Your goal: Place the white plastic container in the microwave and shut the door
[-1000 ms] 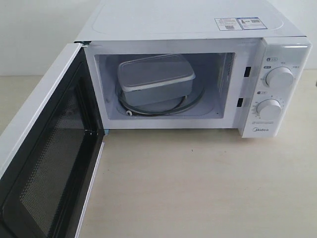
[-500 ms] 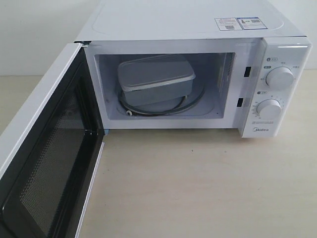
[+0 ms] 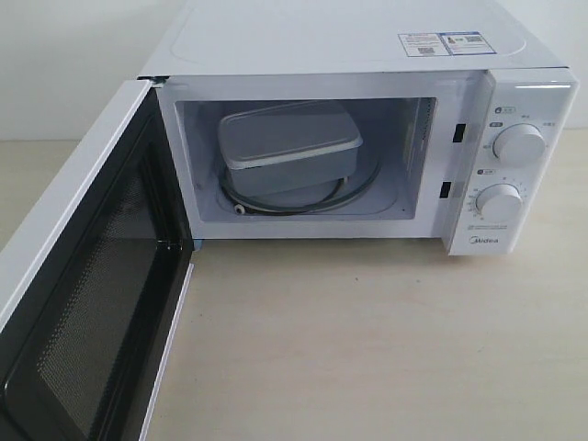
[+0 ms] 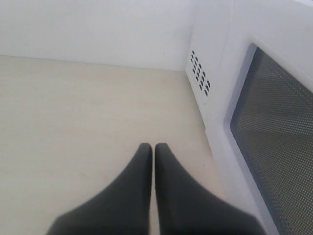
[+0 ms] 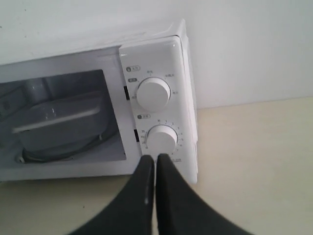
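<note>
The white plastic container (image 3: pixel 289 147) sits inside the microwave (image 3: pixel 367 55) on the glass turntable, tilted a little, and shows again through the cavity opening as the same container (image 5: pixel 58 122). The door (image 3: pixel 78 303) stands wide open at the left, black inner face towards the camera. Neither gripper appears in the exterior view. My left gripper (image 4: pixel 153 147) is shut and empty, beside the door's outer face with its mesh window (image 4: pixel 279 137). My right gripper (image 5: pixel 155 157) is shut and empty, well back from the microwave, pointing toward the dials.
The microwave stands on a pale wooden table (image 3: pixel 367 349) against a white wall (image 3: pixel 64 64). Vent holes (image 4: pixel 199 72) mark the microwave's side wall. Two round dials (image 3: pixel 519 144) sit on the right control panel.
</note>
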{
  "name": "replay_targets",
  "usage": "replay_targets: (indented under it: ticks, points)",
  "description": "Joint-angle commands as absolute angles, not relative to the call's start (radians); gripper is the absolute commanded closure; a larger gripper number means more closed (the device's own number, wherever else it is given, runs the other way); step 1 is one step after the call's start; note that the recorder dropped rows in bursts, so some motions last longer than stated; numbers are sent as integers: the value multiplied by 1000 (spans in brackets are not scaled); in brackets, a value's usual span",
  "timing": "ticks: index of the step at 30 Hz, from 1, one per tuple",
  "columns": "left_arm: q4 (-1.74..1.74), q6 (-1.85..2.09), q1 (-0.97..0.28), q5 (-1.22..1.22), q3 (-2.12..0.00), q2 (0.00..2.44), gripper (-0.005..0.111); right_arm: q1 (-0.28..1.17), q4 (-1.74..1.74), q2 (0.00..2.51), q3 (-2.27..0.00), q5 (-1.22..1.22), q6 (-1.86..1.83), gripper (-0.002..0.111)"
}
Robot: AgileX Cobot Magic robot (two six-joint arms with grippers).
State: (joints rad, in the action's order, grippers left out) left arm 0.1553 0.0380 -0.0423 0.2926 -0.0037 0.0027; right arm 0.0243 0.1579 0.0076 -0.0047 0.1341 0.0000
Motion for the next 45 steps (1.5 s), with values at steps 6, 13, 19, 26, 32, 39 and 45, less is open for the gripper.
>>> replay_targets:
  ticks: [6,13,19,26,32,39,45]
  points:
    - [159,33,-41,292,0,0,102,20,68,0,0,274,13,107]
    - [159,33,-41,292,0,0,102,20,68,0,0,327,-36,107]
    - [159,33,-41,292,0,0,102,20,68,0,0,325,-32,107]
    - [159,33,-41,292,0,0,102,20,68,0,0,325,-32,107]
    - [159,33,-41,292,0,0,102,20,68,0,0,325,-30,107]
    - [159,33,-41,292,0,0,102,20,68,0,0,325,-30,107]
    - [159,33,-41,292,0,0,102,20,68,0,0,310,-26,107]
